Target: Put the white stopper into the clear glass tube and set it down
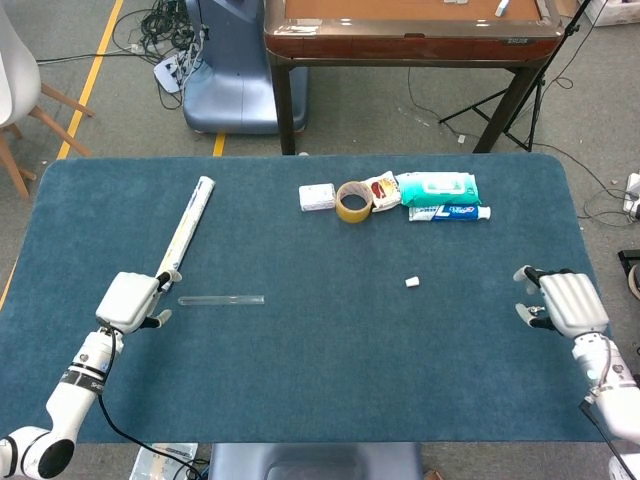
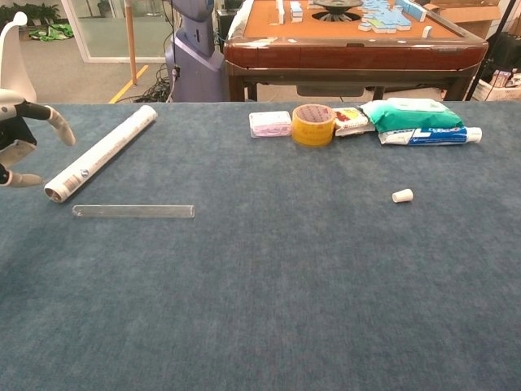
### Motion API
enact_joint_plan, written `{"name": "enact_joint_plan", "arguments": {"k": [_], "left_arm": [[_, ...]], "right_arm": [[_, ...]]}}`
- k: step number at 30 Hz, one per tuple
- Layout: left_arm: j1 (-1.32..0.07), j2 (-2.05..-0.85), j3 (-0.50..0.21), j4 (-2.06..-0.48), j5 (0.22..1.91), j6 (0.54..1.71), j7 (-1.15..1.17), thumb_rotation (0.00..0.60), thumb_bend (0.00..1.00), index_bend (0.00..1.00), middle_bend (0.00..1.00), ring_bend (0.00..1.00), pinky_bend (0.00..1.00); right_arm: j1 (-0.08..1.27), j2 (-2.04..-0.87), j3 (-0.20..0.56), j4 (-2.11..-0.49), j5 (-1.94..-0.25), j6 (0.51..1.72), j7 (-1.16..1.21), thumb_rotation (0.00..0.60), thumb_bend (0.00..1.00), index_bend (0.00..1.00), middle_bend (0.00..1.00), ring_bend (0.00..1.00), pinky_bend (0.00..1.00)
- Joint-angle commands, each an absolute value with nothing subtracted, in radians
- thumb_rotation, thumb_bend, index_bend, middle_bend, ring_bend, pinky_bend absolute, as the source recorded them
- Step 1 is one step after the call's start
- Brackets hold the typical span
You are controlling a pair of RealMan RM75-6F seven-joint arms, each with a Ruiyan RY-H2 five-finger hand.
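The clear glass tube (image 1: 221, 299) (image 2: 133, 211) lies flat on the blue table, left of centre. The small white stopper (image 1: 411, 282) (image 2: 401, 195) lies apart from it, right of centre. My left hand (image 1: 129, 300) (image 2: 23, 138) hovers just left of the tube's left end, fingers apart, holding nothing. My right hand (image 1: 562, 301) is over the table's right side, well right of the stopper, fingers spread and empty; the chest view does not show it.
A rolled white paper tube (image 1: 187, 229) (image 2: 101, 151) lies just behind the glass tube. At the back stand a white box (image 1: 317, 196), a tape roll (image 1: 353, 201), a snack packet (image 1: 383, 190), a wipes pack (image 1: 437, 187) and toothpaste (image 1: 449, 212).
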State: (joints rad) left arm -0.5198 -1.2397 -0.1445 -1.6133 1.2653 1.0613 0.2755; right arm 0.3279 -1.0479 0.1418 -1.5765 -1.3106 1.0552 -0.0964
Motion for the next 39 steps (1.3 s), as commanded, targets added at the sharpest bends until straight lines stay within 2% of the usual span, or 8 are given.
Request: {"name": "enact_joint_plan", "arguments": {"k": [1, 4, 7, 9, 12, 19, 39], "left_arm": [[-0.520, -1.239, -0.141, -1.614, 1.265, 1.064, 0.276, 0.600, 0.23, 0.32, 0.84, 0.87, 0.90], [-0.518, -1.237, -0.137, -1.618, 1.264, 1.069, 0.276, 0.600, 0.23, 0.32, 0.84, 0.87, 0.90], [-0.516, -1.236, -0.134, -1.623, 1.266, 1.076, 0.274, 0.600, 0.23, 0.32, 0.84, 0.87, 0.90], [-0.514, -1.233, -0.131, -1.626, 1.268, 1.080, 0.274, 0.600, 0.23, 0.32, 0.84, 0.87, 0.90], [-0.511, -1.229, -0.126, -1.632, 1.268, 1.086, 0.275, 0.600, 0.23, 0.32, 0.84, 0.87, 0.90], [-0.506, -1.222, -0.119, -1.642, 1.268, 1.095, 0.277, 0.600, 0.23, 0.32, 0.84, 0.87, 0.90], [-0.514, -1.230, -0.111, -1.626, 1.263, 1.089, 0.269, 0.600, 0.23, 0.32, 0.84, 0.87, 0.90]], "right_arm": [[0.406, -1.083, 0.154, -1.560, -1.257, 0.953, -0.153, 0.600, 0.46, 0.30, 0.65, 0.70, 0.61], [0.456, -1.103, 0.160, -1.559, -1.216, 0.884, -0.185, 0.600, 0.60, 0.28, 0.74, 0.83, 0.75], [0.498, -1.121, 0.163, -1.551, -1.179, 0.822, -0.201, 0.600, 0.74, 0.26, 0.83, 0.95, 0.86], [0.529, -1.135, 0.161, -1.543, -1.148, 0.776, -0.215, 0.600, 0.81, 0.25, 0.88, 0.99, 0.90], [0.567, -1.154, 0.158, -1.530, -1.100, 0.716, -0.219, 0.600, 0.88, 0.24, 0.92, 1.00, 0.96], [0.632, -1.217, 0.130, -1.465, -1.013, 0.649, -0.262, 0.600, 0.90, 0.24, 0.95, 1.00, 0.99], [0.719, -1.354, 0.083, -1.358, -0.923, 0.644, -0.311, 0.600, 0.90, 0.24, 0.95, 1.00, 0.99]]}}
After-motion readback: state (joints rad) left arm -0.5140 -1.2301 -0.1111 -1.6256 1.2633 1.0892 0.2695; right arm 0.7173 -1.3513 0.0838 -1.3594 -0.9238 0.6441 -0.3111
